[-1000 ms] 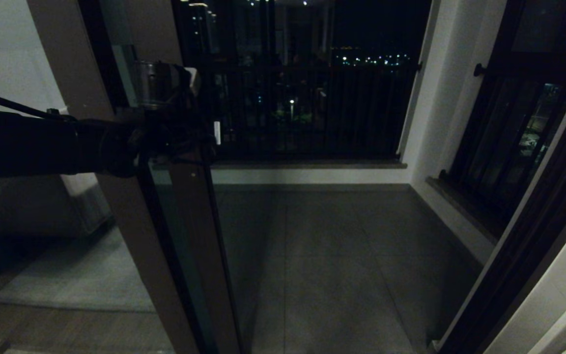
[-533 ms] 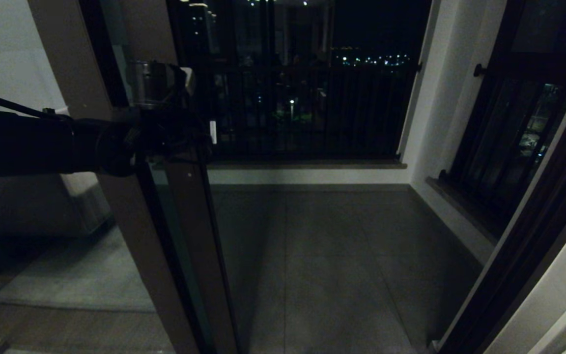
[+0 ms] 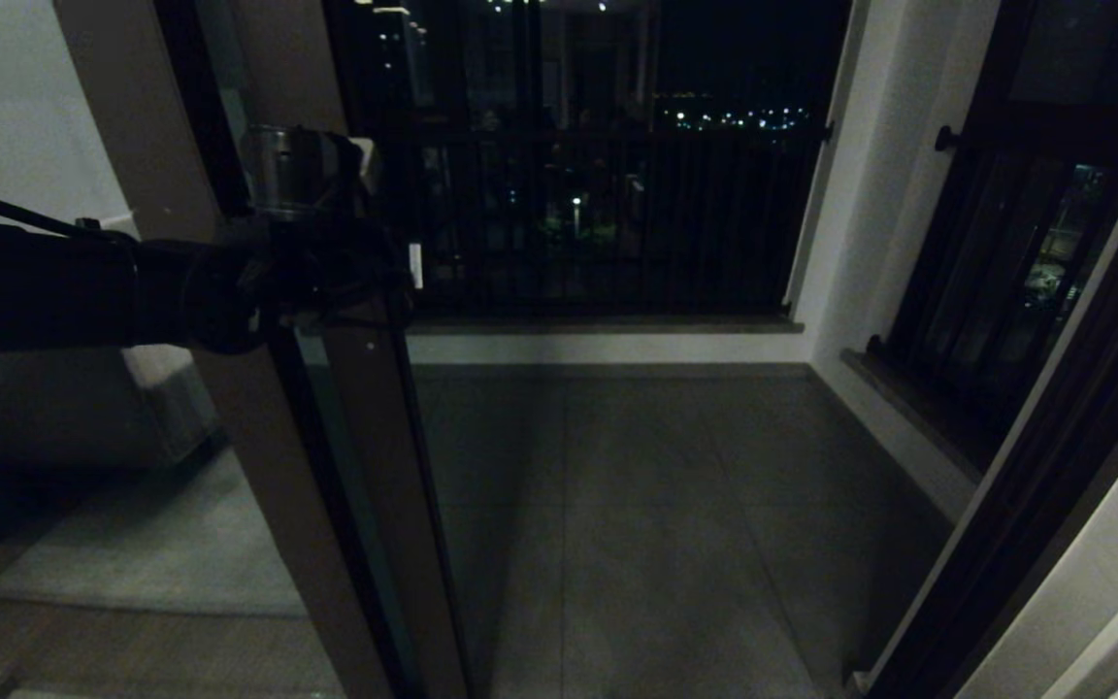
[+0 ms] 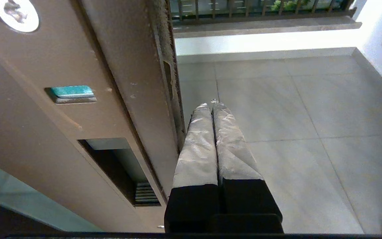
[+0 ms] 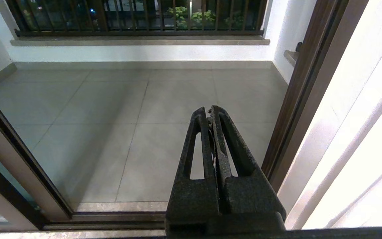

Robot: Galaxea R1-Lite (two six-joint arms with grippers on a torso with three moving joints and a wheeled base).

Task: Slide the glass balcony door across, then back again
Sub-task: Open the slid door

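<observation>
a: the glass balcony door (image 3: pixel 365 466) runs off the head view top and bottom, and the left arm covers part of its stile.

b: the left gripper (image 3: pixel 394 272) tips are lost in dark there; contact unclear.

The glass balcony door (image 4: pixel 45 109) is framed in matt brown painted metal, dusty and rough along the edge beside the closed jaws. The left gripper (image 4: pixel 212 105) fingers (image 4: pixel 197 149) are wrapped in crinkled grey tape. Matt grey floor tiles (image 4: pixel 277 109) are seen beyond the jaws.
</observation>
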